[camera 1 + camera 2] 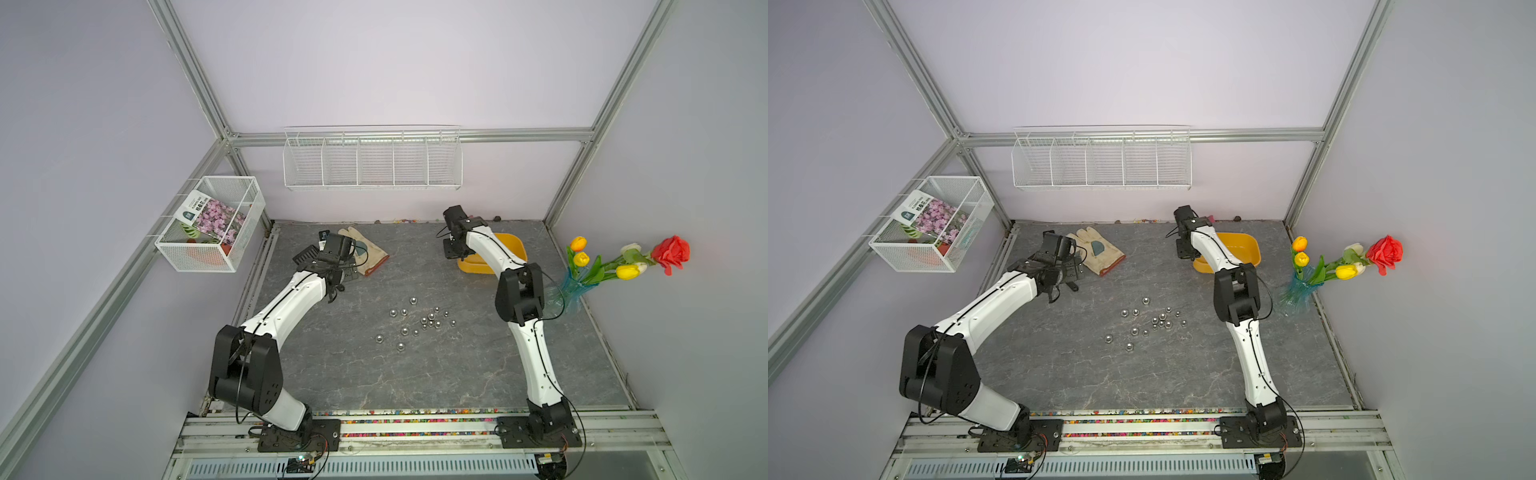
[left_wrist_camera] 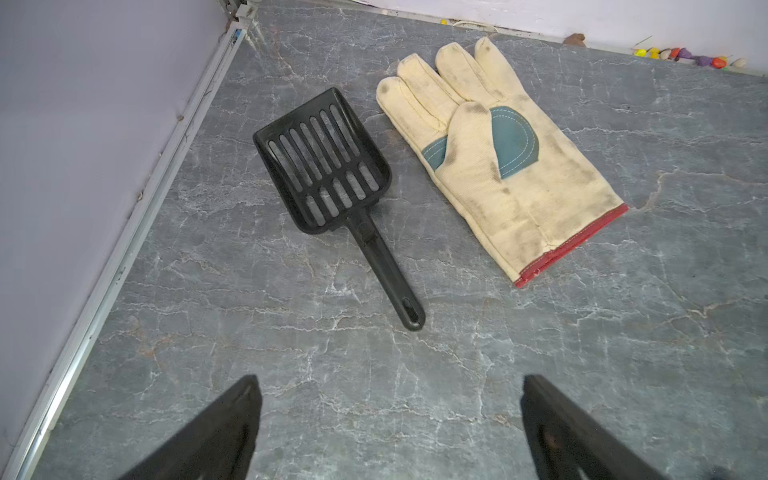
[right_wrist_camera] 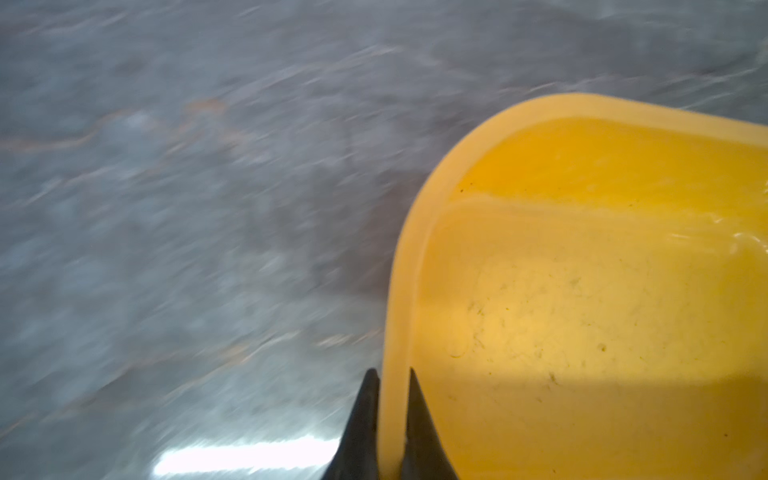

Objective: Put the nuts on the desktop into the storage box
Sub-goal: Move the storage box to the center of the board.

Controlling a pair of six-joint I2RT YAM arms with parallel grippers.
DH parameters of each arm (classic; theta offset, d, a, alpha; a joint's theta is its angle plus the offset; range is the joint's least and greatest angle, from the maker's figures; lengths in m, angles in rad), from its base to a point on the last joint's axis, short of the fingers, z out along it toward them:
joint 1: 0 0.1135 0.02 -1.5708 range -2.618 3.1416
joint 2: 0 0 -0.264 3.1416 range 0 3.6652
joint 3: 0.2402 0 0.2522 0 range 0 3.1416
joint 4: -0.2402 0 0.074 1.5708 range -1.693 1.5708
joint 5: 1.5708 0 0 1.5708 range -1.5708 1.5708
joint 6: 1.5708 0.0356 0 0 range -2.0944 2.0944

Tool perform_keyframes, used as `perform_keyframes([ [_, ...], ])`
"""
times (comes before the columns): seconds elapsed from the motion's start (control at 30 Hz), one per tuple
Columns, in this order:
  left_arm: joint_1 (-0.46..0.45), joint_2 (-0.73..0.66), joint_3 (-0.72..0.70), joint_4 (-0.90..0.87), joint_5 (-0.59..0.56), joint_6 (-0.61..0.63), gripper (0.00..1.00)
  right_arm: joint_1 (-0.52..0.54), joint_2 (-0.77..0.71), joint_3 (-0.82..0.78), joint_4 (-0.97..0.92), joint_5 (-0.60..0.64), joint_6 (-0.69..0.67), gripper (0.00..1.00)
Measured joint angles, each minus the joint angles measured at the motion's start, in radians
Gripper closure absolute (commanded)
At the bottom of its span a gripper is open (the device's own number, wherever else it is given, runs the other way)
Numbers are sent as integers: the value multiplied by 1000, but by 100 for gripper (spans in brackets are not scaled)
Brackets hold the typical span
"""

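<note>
Several small shiny silver nuts (image 1: 419, 322) (image 1: 1152, 322) lie scattered on the middle of the dark grey veined desktop (image 1: 415, 374). The yellow storage box (image 1: 513, 249) (image 1: 1246, 245) stands at the back right, partly hidden by my right arm. In the right wrist view my right gripper (image 3: 392, 374) is shut on the storage box's rim (image 3: 399, 257), one finger outside and one inside; the box's inside shows no nuts. My left gripper (image 2: 388, 380) hangs open over bare desktop at the back left, holding nothing.
A black slotted scoop (image 2: 328, 166) and a cream work glove (image 2: 498, 158) lie just ahead of the left gripper. A vase of flowers (image 1: 573, 286) stands at the right edge. A mesh basket (image 1: 212, 224) and wire rack (image 1: 372, 160) hang on the walls. Coloured beads (image 1: 415, 415) line the front rail.
</note>
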Motion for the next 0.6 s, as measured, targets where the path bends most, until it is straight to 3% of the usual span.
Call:
perform_keyframes([
  [0.27, -7, -74, -79, 0, 10, -48, 0, 177, -19, 5, -34, -1, 105, 100],
  [0.6, -35, -150, -188, 13, 47, -78, 0, 280, 55, 199, -60, -21, 191, 100],
])
